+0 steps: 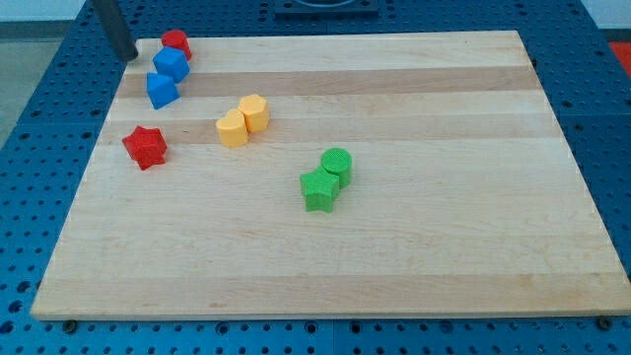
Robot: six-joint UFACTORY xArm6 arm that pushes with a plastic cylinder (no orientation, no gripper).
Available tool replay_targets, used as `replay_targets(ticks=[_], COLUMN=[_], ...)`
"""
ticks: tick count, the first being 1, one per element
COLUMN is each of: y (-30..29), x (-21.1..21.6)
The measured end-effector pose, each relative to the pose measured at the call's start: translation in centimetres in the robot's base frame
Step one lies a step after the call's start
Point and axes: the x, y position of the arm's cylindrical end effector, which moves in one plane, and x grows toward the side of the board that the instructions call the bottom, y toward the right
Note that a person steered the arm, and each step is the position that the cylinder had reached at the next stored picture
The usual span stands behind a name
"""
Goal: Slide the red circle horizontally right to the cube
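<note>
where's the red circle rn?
Top-left corner of the board: the red circle touches the upper blue block, with my tip just to its left.

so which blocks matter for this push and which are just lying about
In the job: red circle, blue cube touching it, my tip left of both.

Lying about: second blue block, red star, two yellow blocks, green circle, green star.

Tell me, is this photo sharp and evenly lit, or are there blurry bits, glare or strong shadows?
In the camera view the wooden board and blocks look sharp and evenly lit, without glare; each block, like the green star, casts only a small soft shadow. The dark rod at the view's top left looks slightly blurred, my tip just left of the red circle.
</note>
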Motion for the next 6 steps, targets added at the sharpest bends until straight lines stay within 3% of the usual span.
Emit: replay_targets(ticks=[1, 3, 6], y=[1.8, 6.2, 9.4], x=[-2.1, -2.0, 3.0])
